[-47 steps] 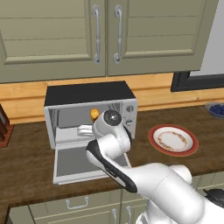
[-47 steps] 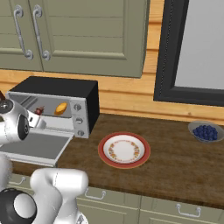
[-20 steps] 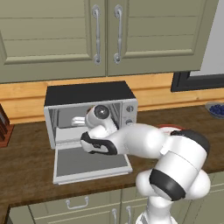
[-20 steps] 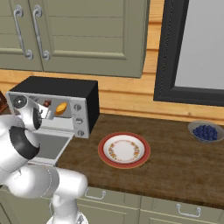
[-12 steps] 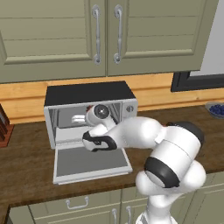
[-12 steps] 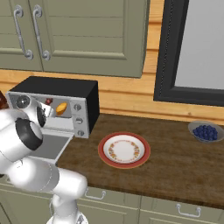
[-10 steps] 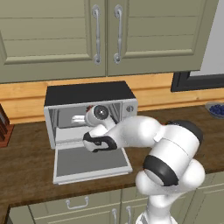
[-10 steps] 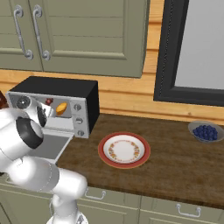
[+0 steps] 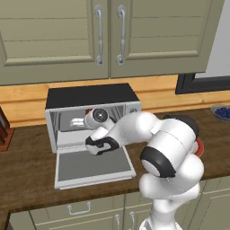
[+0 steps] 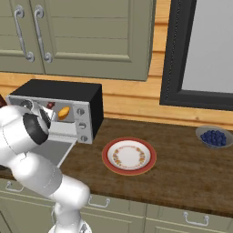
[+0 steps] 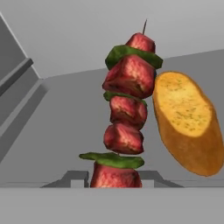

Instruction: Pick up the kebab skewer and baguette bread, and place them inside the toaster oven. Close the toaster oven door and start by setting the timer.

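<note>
Kebab skewer [image 11: 126, 127] beside baguette bread [image 11: 188, 123], inside toaster oven [image 9: 92, 96]; gripper clamped on skewer

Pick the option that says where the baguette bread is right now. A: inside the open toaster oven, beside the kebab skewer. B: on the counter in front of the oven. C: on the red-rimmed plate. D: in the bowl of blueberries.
A: the hand view shows the baguette bread beside the kebab skewer within the toaster oven; the red-rimmed plate holds no food.

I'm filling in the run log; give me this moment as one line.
stage: loading toaster oven | gripper: shut on kebab skewer, inside oven | baguette bread: inside, beside skewer | toaster oven door: open
</note>
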Robot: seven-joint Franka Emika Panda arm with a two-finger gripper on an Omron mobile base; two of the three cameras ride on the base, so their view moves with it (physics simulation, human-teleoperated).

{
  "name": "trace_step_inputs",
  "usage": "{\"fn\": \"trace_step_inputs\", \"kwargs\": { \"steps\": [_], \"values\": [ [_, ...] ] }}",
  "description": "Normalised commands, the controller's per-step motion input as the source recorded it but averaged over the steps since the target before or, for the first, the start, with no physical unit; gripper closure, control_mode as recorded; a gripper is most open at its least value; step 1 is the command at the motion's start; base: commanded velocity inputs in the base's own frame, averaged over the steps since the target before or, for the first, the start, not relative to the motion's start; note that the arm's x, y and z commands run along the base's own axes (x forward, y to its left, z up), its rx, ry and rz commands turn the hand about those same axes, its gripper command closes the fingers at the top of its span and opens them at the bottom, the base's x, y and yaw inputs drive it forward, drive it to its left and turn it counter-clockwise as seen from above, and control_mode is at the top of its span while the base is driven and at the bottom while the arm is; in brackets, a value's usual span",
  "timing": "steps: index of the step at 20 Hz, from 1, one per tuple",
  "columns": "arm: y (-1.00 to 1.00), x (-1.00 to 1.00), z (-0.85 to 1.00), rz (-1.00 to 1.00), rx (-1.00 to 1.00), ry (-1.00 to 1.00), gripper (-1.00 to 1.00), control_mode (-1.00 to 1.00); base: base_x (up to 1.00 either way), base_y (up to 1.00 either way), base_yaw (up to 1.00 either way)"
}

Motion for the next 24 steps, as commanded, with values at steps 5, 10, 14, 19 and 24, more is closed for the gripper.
{"fn": "trace_step_inputs", "kwargs": {
  "steps": [5,10,14,19,24],
  "values": [
    [0.12,0.27,-0.01,0.00,0.00,0.00,1.00,-1.00,0.00,0.00,0.00],
    [0.00,0.04,-0.31,0.00,0.00,0.00,1.00,-1.00,0.00,0.00,0.00],
    [0.00,0.02,-0.28,0.00,0.00,0.00,1.00,-1.00,0.00,0.00,0.00],
    [0.00,0.16,-0.04,0.00,0.00,0.00,1.00,-1.00,0.00,0.00,0.00],
    [0.00,0.05,0.00,0.00,0.00,0.00,-1.00,-1.00,0.00,0.00,0.00]
  ]
}}
